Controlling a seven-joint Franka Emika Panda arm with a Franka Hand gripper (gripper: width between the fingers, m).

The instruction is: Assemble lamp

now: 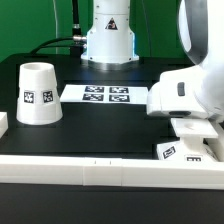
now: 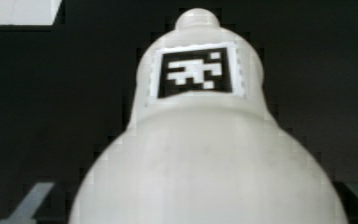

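The white bulb (image 2: 202, 150) fills the wrist view, its rounded tip and a square tag (image 2: 199, 72) pointing away from the camera. My gripper (image 2: 197, 206) sits around its wide end, with a dark fingertip (image 2: 34, 205) pressed against its side, so it looks shut on the bulb. In the exterior view the gripper (image 1: 190, 128) is low at the right, just over the flat square base (image 1: 188, 150) with tags on its edge; the bulb is hidden there. The tapered shade (image 1: 38, 93) stands apart at the left.
The marker board (image 1: 105, 95) lies at the back middle, before the arm's white pedestal (image 1: 108, 40). A long white border rail (image 1: 90, 166) runs along the front edge, with another rail piece (image 1: 3, 125) at the far left.
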